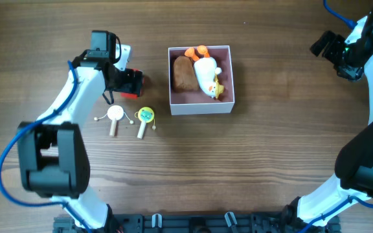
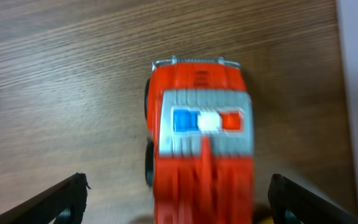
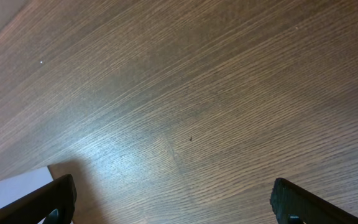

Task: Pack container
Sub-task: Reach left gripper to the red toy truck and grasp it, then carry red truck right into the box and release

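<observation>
Overhead, the bench (image 1: 271,162) is brown wood with a fine straight grain. The container (image 1: 201,107) sits just above the middle of the frame. It is a small, square, shallow box with white outer walls and a dusty pink inside. In it lie a brown rounded soft-looking lump (image 1: 184,74) on the left, a white toy with yellow trim (image 1: 206,74) on the right, and orange pieces (image 1: 196,52) at the top wall. What the white toy is cannot be made out.

Left of the box, the left end effector (image 1: 116,79) is at a red toy car (image 1: 132,83), which the arm partly covers. Below it lie two small round hand drums on pale sticks, one white (image 1: 115,113) and one yellow-green (image 1: 146,115), side by side but apart. The right end effector (image 1: 334,45) is in the upper right, well apart from the box. Whether its jaws are open cannot be read here.

In the left wrist view, the blurred car fills the centre. It is glossy red with a grey roof and a blue, white and red light bar. The black fingers (image 2: 61,199) are spread wide on either side of it, clear of its flanks. A pale strip runs down the right edge.

In the right wrist view, the fingers (image 3: 51,199) are spread wide over bare wood and grip nothing. A pale corner is cut off at the lower left.
</observation>
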You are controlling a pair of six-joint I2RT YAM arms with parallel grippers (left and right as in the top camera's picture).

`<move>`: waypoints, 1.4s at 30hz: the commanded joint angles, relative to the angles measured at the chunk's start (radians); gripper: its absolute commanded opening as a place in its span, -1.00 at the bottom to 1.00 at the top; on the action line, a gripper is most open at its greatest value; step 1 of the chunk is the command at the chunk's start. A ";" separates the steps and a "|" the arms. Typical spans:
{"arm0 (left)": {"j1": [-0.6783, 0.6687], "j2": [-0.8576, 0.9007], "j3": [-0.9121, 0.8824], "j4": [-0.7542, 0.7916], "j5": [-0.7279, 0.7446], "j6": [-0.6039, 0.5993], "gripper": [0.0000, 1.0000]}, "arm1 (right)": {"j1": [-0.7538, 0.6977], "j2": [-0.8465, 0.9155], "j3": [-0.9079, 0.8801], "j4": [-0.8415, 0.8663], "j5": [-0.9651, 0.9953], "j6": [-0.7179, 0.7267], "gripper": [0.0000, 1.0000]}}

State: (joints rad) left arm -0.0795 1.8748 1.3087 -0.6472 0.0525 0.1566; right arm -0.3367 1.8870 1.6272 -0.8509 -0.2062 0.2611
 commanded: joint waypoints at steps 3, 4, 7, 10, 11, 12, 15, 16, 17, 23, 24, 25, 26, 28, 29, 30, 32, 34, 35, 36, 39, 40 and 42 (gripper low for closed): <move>-0.004 0.073 0.018 0.045 -0.001 0.024 0.87 | 0.002 0.013 -0.003 0.003 -0.013 0.008 0.99; -0.004 0.079 0.018 0.046 -0.001 0.024 0.86 | 0.002 0.013 -0.003 0.003 -0.013 0.008 1.00; -0.006 0.099 0.018 0.046 0.018 0.024 0.84 | 0.002 0.013 -0.003 0.003 -0.013 0.008 0.99; -0.016 0.111 0.018 0.046 0.017 0.059 0.76 | 0.002 0.013 -0.003 0.003 -0.013 0.008 0.99; -0.020 0.114 0.018 0.045 0.017 0.077 0.71 | 0.002 0.013 -0.003 0.003 -0.013 0.008 1.00; -0.029 0.118 0.018 0.045 0.016 0.104 0.65 | 0.002 0.013 -0.003 0.003 -0.013 0.008 1.00; -0.046 0.121 0.018 0.051 0.013 0.106 0.54 | 0.002 0.013 -0.003 0.003 -0.013 0.008 0.99; -0.051 0.121 0.018 0.056 0.013 0.107 0.52 | 0.002 0.013 -0.003 0.003 -0.013 0.008 0.99; -0.055 0.121 0.018 0.057 0.013 0.111 0.48 | 0.002 0.013 -0.003 0.003 -0.013 0.008 1.00; -0.065 0.137 0.018 0.044 -0.009 0.124 0.56 | 0.002 0.013 -0.003 0.003 -0.013 0.008 0.99; -0.064 0.144 0.018 0.041 -0.009 0.123 0.56 | 0.002 0.013 -0.003 0.003 -0.013 0.008 0.99; -0.064 0.151 0.018 0.038 -0.009 0.123 0.56 | 0.002 0.013 -0.003 0.003 -0.013 0.008 1.00; -0.065 0.161 0.018 0.033 -0.009 0.124 0.56 | 0.002 0.013 -0.003 0.003 -0.013 0.008 0.99; -0.068 0.172 0.018 0.026 -0.009 0.124 0.56 | 0.002 0.013 -0.003 0.003 -0.013 0.008 0.99; -0.068 0.180 0.018 0.026 -0.009 0.124 0.55 | 0.002 0.013 -0.003 0.003 -0.013 0.008 1.00; -0.068 0.182 0.018 0.024 -0.009 0.124 0.50 | 0.002 0.013 -0.003 0.003 -0.013 0.008 0.99; -0.069 0.182 0.018 0.024 -0.010 0.124 0.35 | 0.002 0.013 -0.003 0.003 -0.013 0.008 0.99; -0.069 0.179 0.019 0.026 -0.011 0.123 0.22 | 0.002 0.013 -0.003 0.003 -0.013 0.008 0.99; -0.069 0.178 0.020 0.027 -0.011 0.120 0.17 | 0.002 0.013 -0.003 0.003 -0.013 0.008 1.00; -0.069 0.173 0.021 0.027 -0.013 0.113 0.15 | 0.002 0.013 -0.003 0.003 -0.013 0.008 1.00; -0.069 0.155 0.021 0.027 -0.022 0.105 0.11 | 0.002 0.013 -0.003 0.003 -0.013 0.008 0.99; -0.069 0.145 0.021 0.027 -0.025 0.100 0.10 | 0.002 0.013 -0.003 0.003 -0.013 0.008 1.00; -0.069 0.115 0.021 0.024 -0.024 0.097 0.07 | 0.002 0.013 -0.003 0.003 -0.013 0.008 0.99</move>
State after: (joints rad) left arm -0.1440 2.0251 1.3209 -0.6163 0.0372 0.2703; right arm -0.3367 1.8870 1.6272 -0.8509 -0.2066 0.2615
